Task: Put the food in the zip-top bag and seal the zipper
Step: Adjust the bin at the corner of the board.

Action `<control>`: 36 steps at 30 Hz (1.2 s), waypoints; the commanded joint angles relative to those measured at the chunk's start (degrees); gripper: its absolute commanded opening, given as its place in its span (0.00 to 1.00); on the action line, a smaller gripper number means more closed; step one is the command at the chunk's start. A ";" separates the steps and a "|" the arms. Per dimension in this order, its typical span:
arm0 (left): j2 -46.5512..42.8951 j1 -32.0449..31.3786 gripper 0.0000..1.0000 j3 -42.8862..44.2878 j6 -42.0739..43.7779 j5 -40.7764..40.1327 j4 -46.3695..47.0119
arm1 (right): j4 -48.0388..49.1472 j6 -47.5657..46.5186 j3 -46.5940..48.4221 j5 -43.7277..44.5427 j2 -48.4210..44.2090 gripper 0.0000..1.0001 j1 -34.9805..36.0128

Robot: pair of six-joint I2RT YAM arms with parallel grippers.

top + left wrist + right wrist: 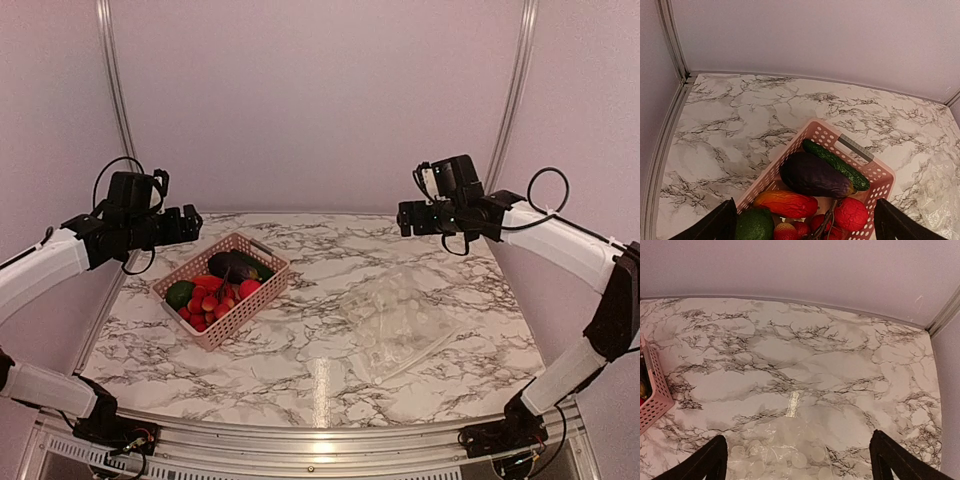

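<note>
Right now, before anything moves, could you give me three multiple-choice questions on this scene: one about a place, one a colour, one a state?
1. Where does the zip-top bag lie relative to the basket?
A. Inside it.
B. On the table, to its right in the overhead view.
C. Under it.

2. What colour is the basket?
A. Blue.
B. White.
C. Pink.

3. How do the left gripper and right gripper stand?
A. Both open, empty.
B. Left shut, right open.
C. Both shut.

Answers:
1 B, it rests on bare marble apart from the basket.
2 C, its lattice walls are pink.
3 A, both wrist views show jaws spread wide; the food lies in the basket.
</note>
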 commanded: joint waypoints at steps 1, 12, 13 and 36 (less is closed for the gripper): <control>-2.68 0.44 0.98 -4.08 -3.86 -1.50 3.31 | -1.48 0.74 3.69 -3.25 2.08 0.97 5.02; -2.40 2.69 0.63 -0.94 4.43 11.89 -5.06 | -3.19 4.31 2.25 -12.11 -3.04 0.95 8.00; -2.78 2.11 0.61 -2.00 4.90 13.54 -4.67 | -1.61 3.97 0.60 -12.40 -3.92 0.94 8.03; 7.54 -13.12 0.55 -1.67 16.73 14.27 -11.91 | 2.93 -2.73 -3.91 -32.86 2.28 0.61 8.23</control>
